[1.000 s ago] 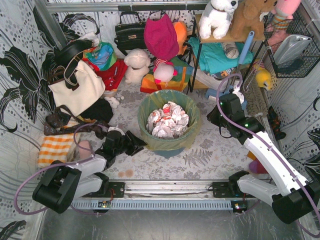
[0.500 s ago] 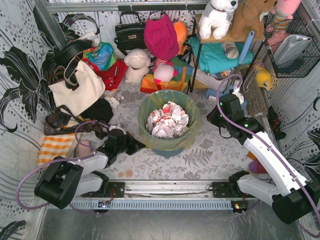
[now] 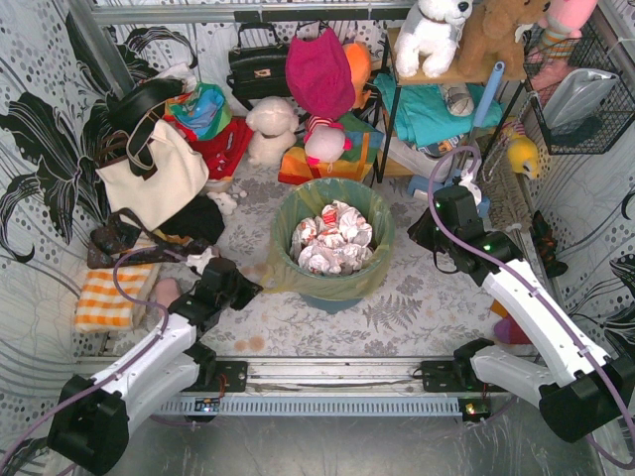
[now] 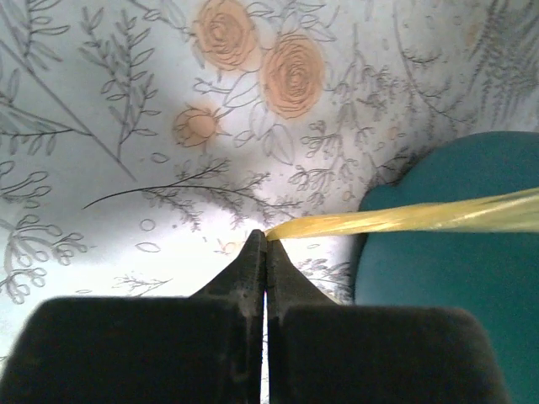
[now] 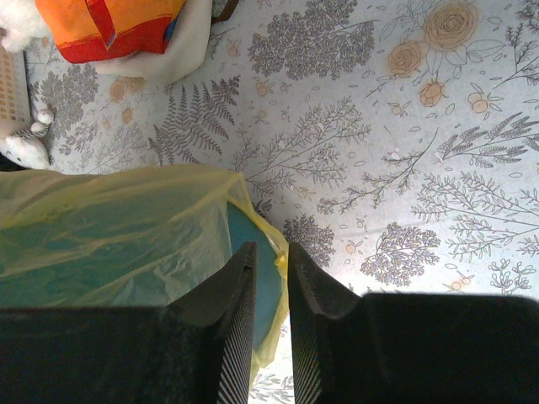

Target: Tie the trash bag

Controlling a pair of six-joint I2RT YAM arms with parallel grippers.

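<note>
The trash bag is a yellow-green liner over the rim of the round teal bin, with crumpled white-and-red paper inside. My left gripper is left of the bin, shut on a pulled-out strand of the bag. In the left wrist view the gripper pinches the strand, which runs taut to the right over the bin. My right gripper is at the bin's right side. In the right wrist view it is narrowly open, with the bag's edge beyond the jaws.
A cream tote, a black handbag and soft toys crowd the back. A shelf rack stands back right and a wire basket hangs at the right. An orange-striped cloth lies left of my left arm.
My left gripper has drawn back to the left from the bin, stretching a strand of the bag out with it. The right arm has barely moved.
</note>
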